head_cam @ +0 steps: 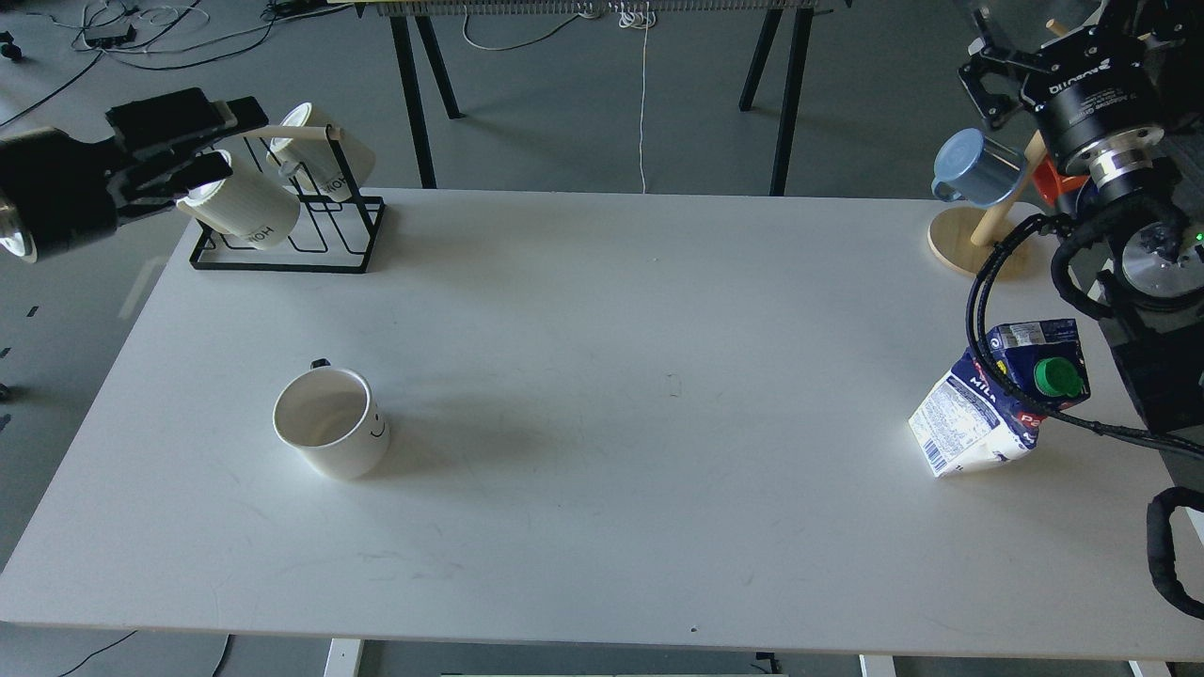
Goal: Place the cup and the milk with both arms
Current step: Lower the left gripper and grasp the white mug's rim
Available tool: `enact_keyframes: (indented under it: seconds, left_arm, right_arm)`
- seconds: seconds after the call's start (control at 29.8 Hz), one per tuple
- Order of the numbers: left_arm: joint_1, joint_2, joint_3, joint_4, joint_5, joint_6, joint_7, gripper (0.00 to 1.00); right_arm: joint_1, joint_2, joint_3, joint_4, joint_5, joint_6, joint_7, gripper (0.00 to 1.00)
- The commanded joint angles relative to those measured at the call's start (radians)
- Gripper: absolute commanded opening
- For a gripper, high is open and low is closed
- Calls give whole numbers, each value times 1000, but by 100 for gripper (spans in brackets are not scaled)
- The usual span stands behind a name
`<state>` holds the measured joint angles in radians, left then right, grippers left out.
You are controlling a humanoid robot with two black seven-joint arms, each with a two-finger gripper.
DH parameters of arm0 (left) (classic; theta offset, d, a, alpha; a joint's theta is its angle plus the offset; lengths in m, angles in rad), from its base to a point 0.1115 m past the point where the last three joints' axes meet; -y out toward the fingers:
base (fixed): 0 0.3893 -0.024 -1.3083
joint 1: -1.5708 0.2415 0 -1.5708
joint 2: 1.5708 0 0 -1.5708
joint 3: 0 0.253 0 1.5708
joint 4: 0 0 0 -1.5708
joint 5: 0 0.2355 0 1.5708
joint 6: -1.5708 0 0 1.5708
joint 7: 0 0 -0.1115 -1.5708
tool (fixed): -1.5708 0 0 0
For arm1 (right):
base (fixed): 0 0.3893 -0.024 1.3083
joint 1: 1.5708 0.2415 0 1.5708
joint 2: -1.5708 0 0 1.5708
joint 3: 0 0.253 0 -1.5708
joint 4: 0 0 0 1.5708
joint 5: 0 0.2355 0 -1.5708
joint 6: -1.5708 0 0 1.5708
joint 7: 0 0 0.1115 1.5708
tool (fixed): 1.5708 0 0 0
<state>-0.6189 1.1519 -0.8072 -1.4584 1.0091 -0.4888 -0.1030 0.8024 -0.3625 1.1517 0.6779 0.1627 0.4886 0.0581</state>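
The cup (331, 421), a wide white mug with a small smiley face, stands upright on the white table (611, 310) at the front left. The milk (992, 406), a blue and white carton with a green cap, stands tilted near the right edge. My left gripper (235, 139) is open and empty at the back left, level with the mug rack and far behind the cup. My right gripper (1039, 47) is open and empty at the far right, high above the mug tree and well behind the milk. Its fingertips are partly cut off by the top edge.
A black wire rack (282, 246) holds two ribbed white mugs (240, 212) at the back left. A wooden mug tree (959, 246) at the back right holds a blue mug (978, 169) and an orange one (1052, 183). A black cable (978, 320) loops over the milk.
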Motion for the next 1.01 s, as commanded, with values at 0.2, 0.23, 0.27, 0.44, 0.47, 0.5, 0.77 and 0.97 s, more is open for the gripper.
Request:
enact_keyframes:
  seconds: [0.2, 0.23, 0.27, 0.44, 0.47, 0.5, 0.77, 0.97]
  left_arm:
    - [1, -12, 85, -88, 609, 0, 8, 96]
    - [1, -18, 86, -83, 644, 0, 6, 94]
    - [4, -20, 89, -80, 657, 0, 5, 92]
    - [24, -20, 207, -80, 661, 0, 6, 89]
    - [24, -21, 232, -79, 661, 0, 8, 89]
    - [24, -23, 258, -79, 661, 0, 11, 89]
    - [36, -95, 301, -25, 666, 2, 17, 83]
    - [60, -165, 302, 39, 733, 4, 16, 71]
  right_arm:
    - [1, -1, 5, 0, 1, 0, 2, 99]
    - [1, -3, 6, 0, 1, 0, 2, 99]
    - [1, -3, 13, 0, 1, 0, 2, 99]
    - [1, -1, 16, 0, 1, 0, 2, 99]
    - [1, -1, 17, 0, 1, 0, 2, 99]
    - [1, -1, 17, 2, 1, 0, 2, 99]
    - [3, -1, 19, 5, 1, 0, 2, 99]
    - [3, -1, 25, 19, 1, 0, 2, 99]
